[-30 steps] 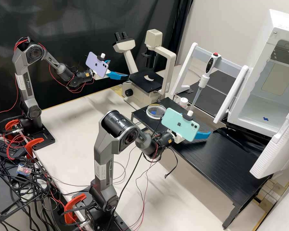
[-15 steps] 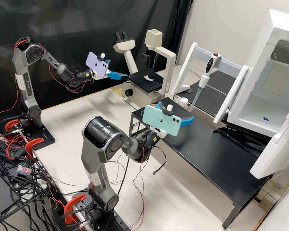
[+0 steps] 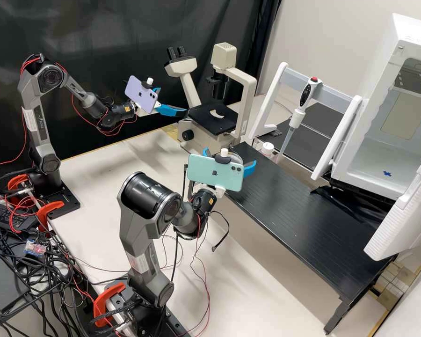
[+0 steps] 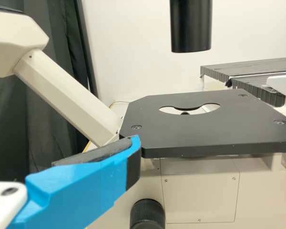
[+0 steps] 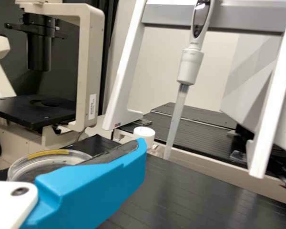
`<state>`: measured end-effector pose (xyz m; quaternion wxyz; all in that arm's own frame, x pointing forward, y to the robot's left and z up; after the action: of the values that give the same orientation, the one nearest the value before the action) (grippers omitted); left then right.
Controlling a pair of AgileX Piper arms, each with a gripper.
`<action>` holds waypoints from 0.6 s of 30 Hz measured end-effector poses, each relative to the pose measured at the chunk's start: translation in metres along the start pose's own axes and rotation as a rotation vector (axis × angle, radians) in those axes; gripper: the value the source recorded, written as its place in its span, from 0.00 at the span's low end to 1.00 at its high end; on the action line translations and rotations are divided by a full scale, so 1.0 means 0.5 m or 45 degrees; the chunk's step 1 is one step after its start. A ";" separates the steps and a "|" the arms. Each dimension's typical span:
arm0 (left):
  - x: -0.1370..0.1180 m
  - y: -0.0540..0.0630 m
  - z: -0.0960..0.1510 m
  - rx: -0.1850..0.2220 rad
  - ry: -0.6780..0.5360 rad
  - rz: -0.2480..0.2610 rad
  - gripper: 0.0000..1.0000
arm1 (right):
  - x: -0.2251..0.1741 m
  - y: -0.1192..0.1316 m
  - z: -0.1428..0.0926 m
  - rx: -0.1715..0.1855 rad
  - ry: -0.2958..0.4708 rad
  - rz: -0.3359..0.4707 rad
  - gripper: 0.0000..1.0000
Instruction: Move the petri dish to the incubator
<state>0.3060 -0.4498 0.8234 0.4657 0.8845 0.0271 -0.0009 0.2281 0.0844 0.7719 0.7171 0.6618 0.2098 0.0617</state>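
Swung toward the clear round petri dish (image 5: 38, 164), the right gripper (image 3: 230, 157) extends from its bent grey arm (image 3: 138, 234). Its blue fingers stand spread.

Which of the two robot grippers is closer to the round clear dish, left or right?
Right. The right gripper is by the petri dish, one blue finger partly hiding it in the right wrist view. The left gripper is farther off, by the microscope.

Arms (image 3: 37, 121), two; phones (image 3: 215, 173), two; red clamps (image 3: 50, 211), three. Petri dish (image 5: 19, 171), microscope (image 3: 204, 128), pipette (image 3: 296, 118), incubator (image 3: 376, 105), jar (image 3: 267, 149): one each.
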 end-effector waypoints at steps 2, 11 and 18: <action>0.000 0.000 0.000 0.000 0.000 0.000 1.00 | 0.002 -0.005 0.004 0.002 -0.010 -0.016 1.00; 0.000 0.000 0.000 0.000 0.000 0.000 1.00 | 0.024 -0.025 0.007 0.019 -0.008 -0.071 1.00; 0.000 0.000 0.000 0.000 0.000 0.000 1.00 | 0.036 -0.040 0.004 0.023 -0.001 -0.116 1.00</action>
<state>0.3060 -0.4498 0.8234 0.4657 0.8845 0.0271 -0.0009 0.2415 0.0869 0.7487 0.7133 0.6580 0.2398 0.0267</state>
